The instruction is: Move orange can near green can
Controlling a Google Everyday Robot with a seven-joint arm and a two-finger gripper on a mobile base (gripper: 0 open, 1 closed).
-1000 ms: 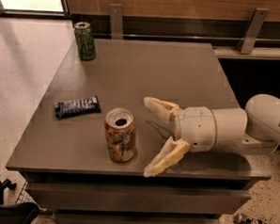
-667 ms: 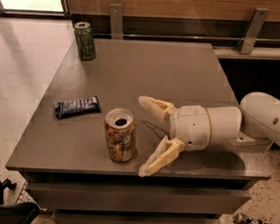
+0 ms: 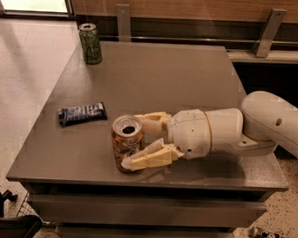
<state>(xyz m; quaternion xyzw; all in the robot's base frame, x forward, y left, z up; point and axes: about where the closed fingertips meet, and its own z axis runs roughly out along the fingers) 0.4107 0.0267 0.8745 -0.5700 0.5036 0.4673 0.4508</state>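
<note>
The gripper (image 3: 131, 141) has its pale fingers closing around the cylindrical orange can (image 3: 126, 140), close to the smooth grey table's (image 3: 156, 76) near edge. Open tabletop runs to the green can (image 3: 90, 44) at the far-left corner. A dark wrapper (image 3: 82, 113) lies to the left.

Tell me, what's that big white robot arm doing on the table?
The white robot arm reaches in from the right across the grey table. Its claw is around the orange-brown and white drink can, which stands near the front edge. The dark green drink can that it should end up beside stands far off at the back left corner. A dark blue snack wrapper lies left of the orange can.
</note>
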